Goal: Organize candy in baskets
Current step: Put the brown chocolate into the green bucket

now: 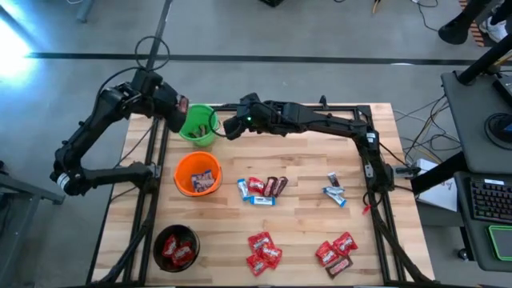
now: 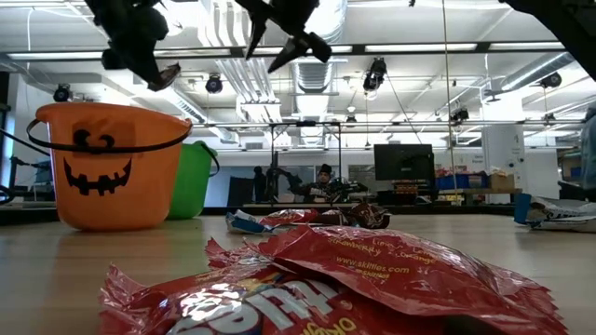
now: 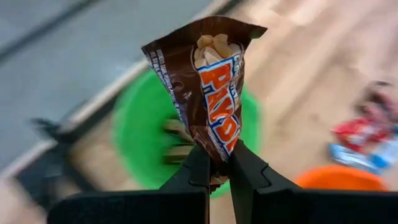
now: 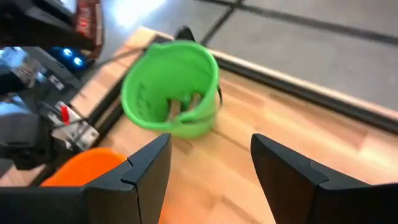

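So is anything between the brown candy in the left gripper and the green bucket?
Nothing visible. The left gripper holds the brown candy above the green bucket, whose mouth is open below it. The right gripper hovers beside the bucket's other side, jaws open, not over the mouth.

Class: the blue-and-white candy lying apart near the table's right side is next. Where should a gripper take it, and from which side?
Grip the blue-and-white candy across its narrow middle, coming straight down from above. It lies flat on the table, a slim bar, so the short width probably fits between open fingers. The open right gripper is nearer.
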`<state>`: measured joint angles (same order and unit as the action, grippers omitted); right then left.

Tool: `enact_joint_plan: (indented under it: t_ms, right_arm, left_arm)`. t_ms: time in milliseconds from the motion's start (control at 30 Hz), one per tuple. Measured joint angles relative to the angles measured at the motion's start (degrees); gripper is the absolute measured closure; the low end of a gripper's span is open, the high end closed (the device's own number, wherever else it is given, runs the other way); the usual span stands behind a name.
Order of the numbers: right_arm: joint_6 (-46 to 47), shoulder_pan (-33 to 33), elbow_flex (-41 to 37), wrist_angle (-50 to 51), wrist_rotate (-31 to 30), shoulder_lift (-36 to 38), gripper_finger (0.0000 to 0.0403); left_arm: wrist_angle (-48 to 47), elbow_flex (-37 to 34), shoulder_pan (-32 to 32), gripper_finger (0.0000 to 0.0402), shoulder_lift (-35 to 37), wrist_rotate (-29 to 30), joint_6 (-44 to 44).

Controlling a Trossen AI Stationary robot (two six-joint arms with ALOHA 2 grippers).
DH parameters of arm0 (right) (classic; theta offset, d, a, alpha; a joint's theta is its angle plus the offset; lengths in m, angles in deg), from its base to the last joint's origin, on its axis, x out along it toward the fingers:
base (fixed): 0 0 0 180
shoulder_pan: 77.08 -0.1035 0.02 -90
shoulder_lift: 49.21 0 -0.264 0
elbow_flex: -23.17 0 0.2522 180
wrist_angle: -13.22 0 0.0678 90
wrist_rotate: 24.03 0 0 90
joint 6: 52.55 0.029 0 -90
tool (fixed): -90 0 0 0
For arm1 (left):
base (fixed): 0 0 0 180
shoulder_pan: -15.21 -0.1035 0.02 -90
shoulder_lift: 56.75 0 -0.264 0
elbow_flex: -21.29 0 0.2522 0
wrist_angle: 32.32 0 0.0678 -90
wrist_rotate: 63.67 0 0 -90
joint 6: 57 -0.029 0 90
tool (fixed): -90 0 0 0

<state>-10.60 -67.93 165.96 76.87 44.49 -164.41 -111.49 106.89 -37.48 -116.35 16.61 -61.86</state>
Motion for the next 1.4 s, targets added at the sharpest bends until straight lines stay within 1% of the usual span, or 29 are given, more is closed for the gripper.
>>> enact_joint_plan:
  t_ms: [67,133,233,300,367,467,600,867,1000,1067,1167,1233,1300,1400]
  right_arm:
    - [1.0,0.1,0.0,2.0,0.1,0.0,0.0188]
    - [1.6,0.4,0.0,3.9,0.5,0.0,0.0188]
    - [1.5,0.7,0.0,6.4,0.5,0.0,0.0188]
    - [0.7,0.8,0.0,7.7,0.5,0.0,0.0188]
    - [-0.2,1.0,0.0,8.3,0.6,0.0,0.0188]
    - [-1.3,1.0,0.0,9.0,0.6,0.0,0.0188]
    - [-2.1,1.0,0.0,10.7,0.6,0.0,0.0188]
    - [-2.1,1.0,0.0,15.5,0.7,0.0,0.0188]
    - [-2.1,1.0,0.0,18.6,1.0,0.0,0.0188]
    - [-2.1,1.0,0.0,21.9,1.7,0.0,0.0188]
    - [-1.8,1.3,0.0,29.9,4.2,0.0,0.0188]
    - [0.1,1.3,-0.5,35.2,5.7,0.0,0.0188]
    - [4.3,1.3,-1.4,38.9,7.0,0.0,0.0188]
    - [11.5,1.2,-2.9,39.9,9.2,0.0,0.0188]
  left_arm:
    - [0.1,-1.3,0.0,0.0401,0.0,-3.6,1.3]
    - [0.1,-2.5,0.0,0.0401,0.0,-3.9,3.0]
    - [0.2,-3.7,-0.1,0.0401,0.0,-3.1,4.0]
    - [0.9,-4.5,0.0,0.0401,0.0,-0.9,3.8]
    - [3.5,-5.2,0.0,0.0401,0.0,0.3,3.9]
    - [6.9,-5.7,-0.1,0.0393,-0.6,0.4,3.9]
    - [7.6,-5.7,0.0,0.0360,-2.7,0.5,4.7]
    - [7.3,-5.1,0.0,0.0263,-6.9,2.3,4.9]
    - [5.0,-3.8,0.0,0.0231,-7.8,2.1,3.9]
    - [2.7,-1.9,0.0,0.0225,-7.9,-0.8,3.4]
    - [0.1,1.7,0.0,0.0226,-7.3,-9.4,2.5]
    - [-0.3,4.0,0.0,0.0231,-6.4,-13.8,2.7]
    - [-0.4,6.0,0.1,0.0236,-5.3,-15.0,4.2]
    - [-0.5,8.0,0.1,0.0243,-3.8,-14.9,5.2]
